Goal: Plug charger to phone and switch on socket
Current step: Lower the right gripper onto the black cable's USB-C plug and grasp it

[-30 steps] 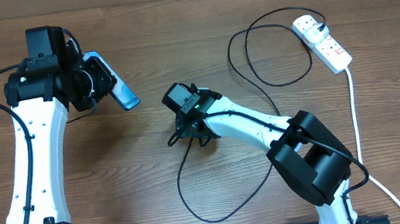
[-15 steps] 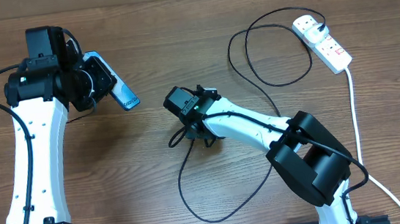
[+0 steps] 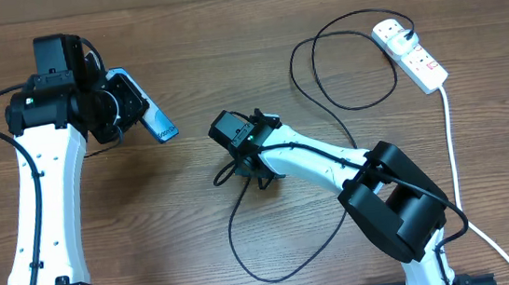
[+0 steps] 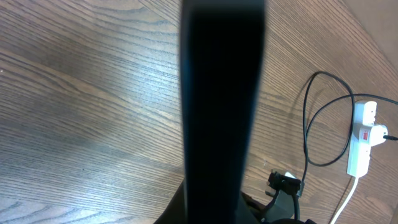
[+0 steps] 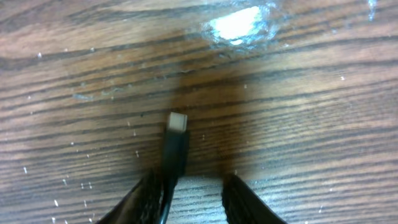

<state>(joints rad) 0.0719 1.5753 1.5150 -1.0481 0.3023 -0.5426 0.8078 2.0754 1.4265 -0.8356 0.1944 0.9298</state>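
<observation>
The charger [image 5: 176,140] is lying limp at centre, its thin, light cable flopping; gripping near its stiff tip looks best. The right gripper [image 5: 186,198] is straddling it, jaws apart. The left gripper [image 3: 125,101] is clamping the rigid, slick phone [image 3: 161,126] at ten o'clock.

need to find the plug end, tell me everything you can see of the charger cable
The charger is a thin black cable, slack on the table. One end reaches the socket; it loops wide, runs under the right arm, then loops toward the near edge and back up to the right gripper. Its small black connector, pale at the tip, pokes out between the fingers, against one; the grip is unclear.
</observation>
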